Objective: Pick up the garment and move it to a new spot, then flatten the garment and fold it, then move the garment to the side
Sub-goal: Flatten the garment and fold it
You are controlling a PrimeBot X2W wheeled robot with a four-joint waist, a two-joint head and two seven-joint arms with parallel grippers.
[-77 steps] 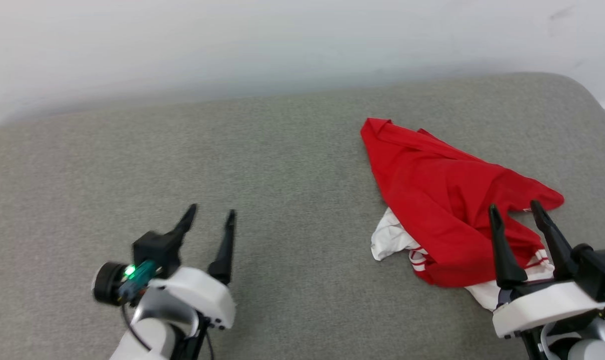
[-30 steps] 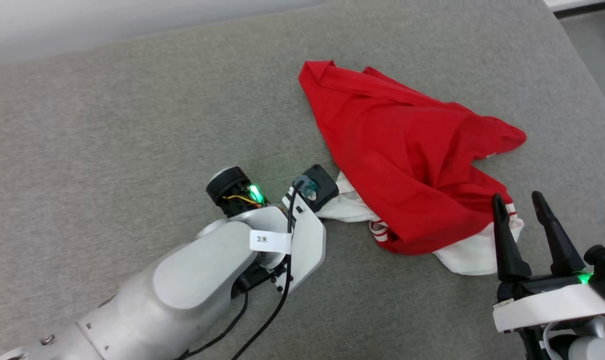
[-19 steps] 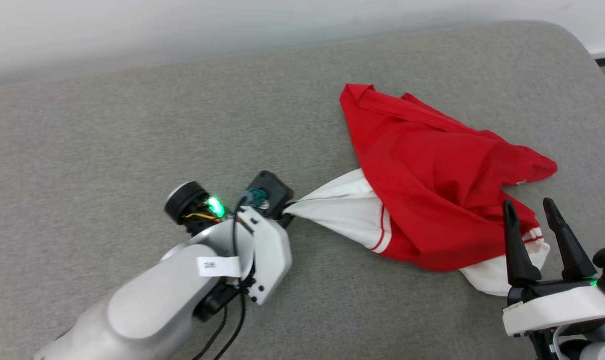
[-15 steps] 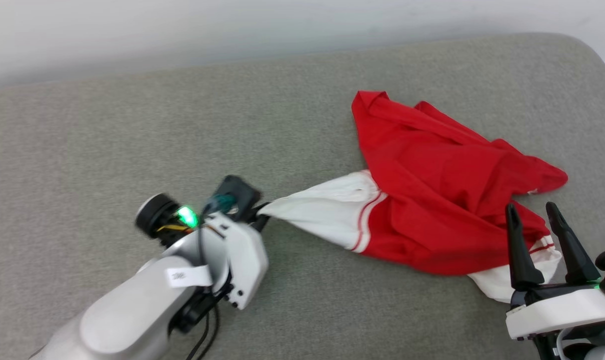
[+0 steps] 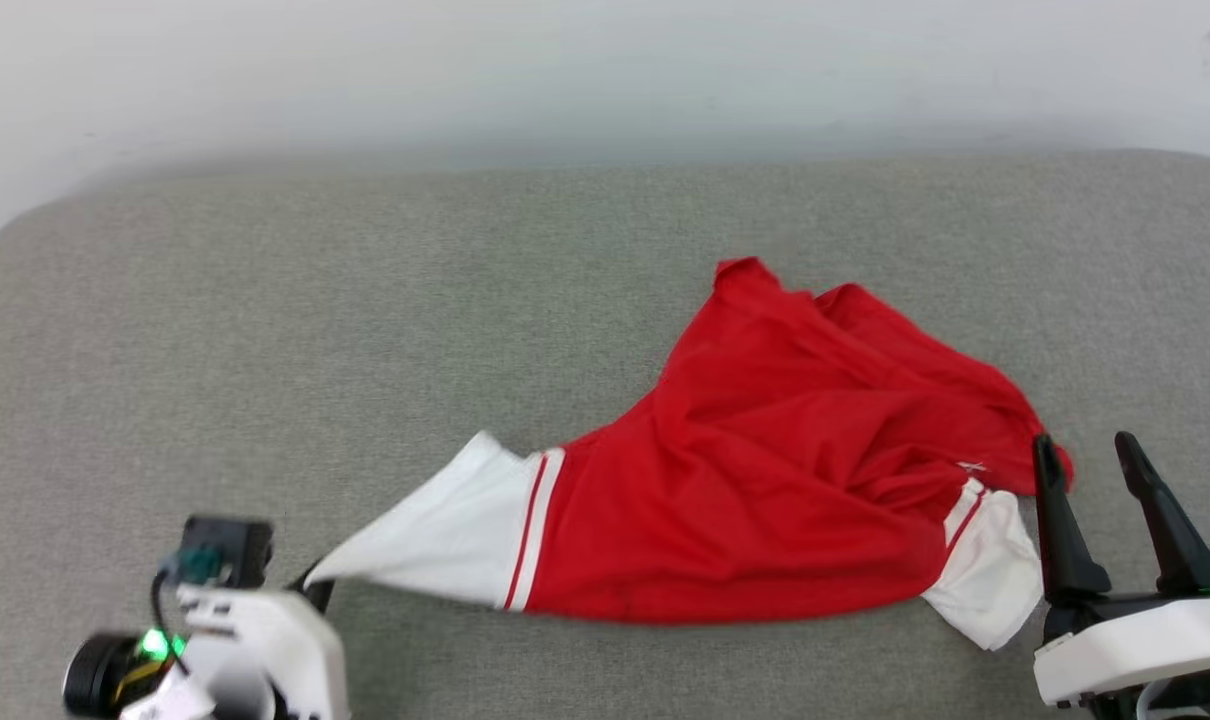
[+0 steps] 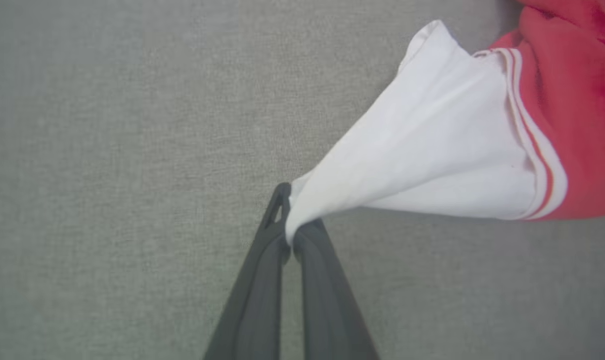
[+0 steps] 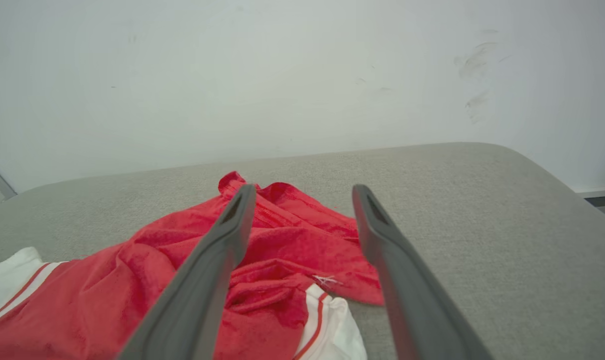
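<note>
The left gripper [image 6: 288, 235] is pinching the tip of the white sleeve [image 6: 432, 140], its jaws clenched on the cloth. The garment [image 5: 765, 500] is lying crumpled on the grey cushion [image 5: 365, 300], right of centre. It is looking light and limp, the sleeve pulling into a cone. The right gripper [image 5: 1084, 445] is hovering spread beside the other sleeve [image 5: 995, 570], probably the next hold.

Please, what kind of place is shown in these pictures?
Probably an indoor lab or test room: a grey fabric-covered surface against a plain white wall, with a red garment on it.
</note>
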